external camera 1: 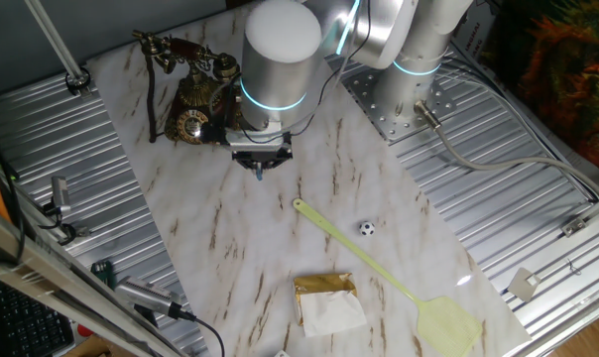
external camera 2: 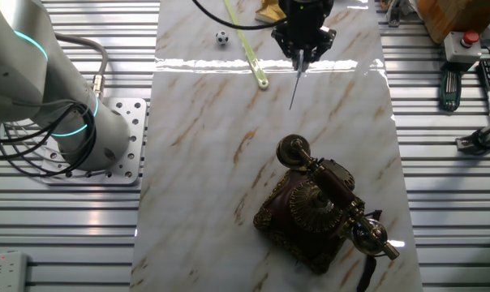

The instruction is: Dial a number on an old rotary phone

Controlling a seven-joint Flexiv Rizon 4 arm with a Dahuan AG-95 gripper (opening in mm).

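Above the marble-patterned board, the single arm's gripper [external camera 2: 302, 50] points straight down with its two fingers drawn together on one thin dark rod [external camera 2: 294, 88] — the rod hangs from the fingertips with its lower end in the air, touching nothing. From the one fixed view the gripper [external camera 1: 259, 165] sits just beside the front of the phone, though the other fixed view shows open board between the rod's tip and the phone. One old rotary phone [external camera 1: 196, 104] stands on the board near its far corner, upright, its round brass dial [external camera 1: 190, 125] facing forward and its one dark red-and-brass handset [external camera 2: 333, 191] resting across the cradle; a dark cord trails off behind it. Farther along the board lie three loose things: one pale yellow fly swatter [external camera 1: 392, 280] stretched out flat with its handle end toward the gripper, one small black-and-white ball [external camera 1: 366, 228] just beside that handle, and one gold-and-white packet [external camera 1: 327, 300] near the board's edge. One board [external camera 1: 220, 248] covers the middle of the ribbed metal table [external camera 1: 533, 208], and the arm's base [external camera 2: 107, 150] is bolted to a plate off to one side.
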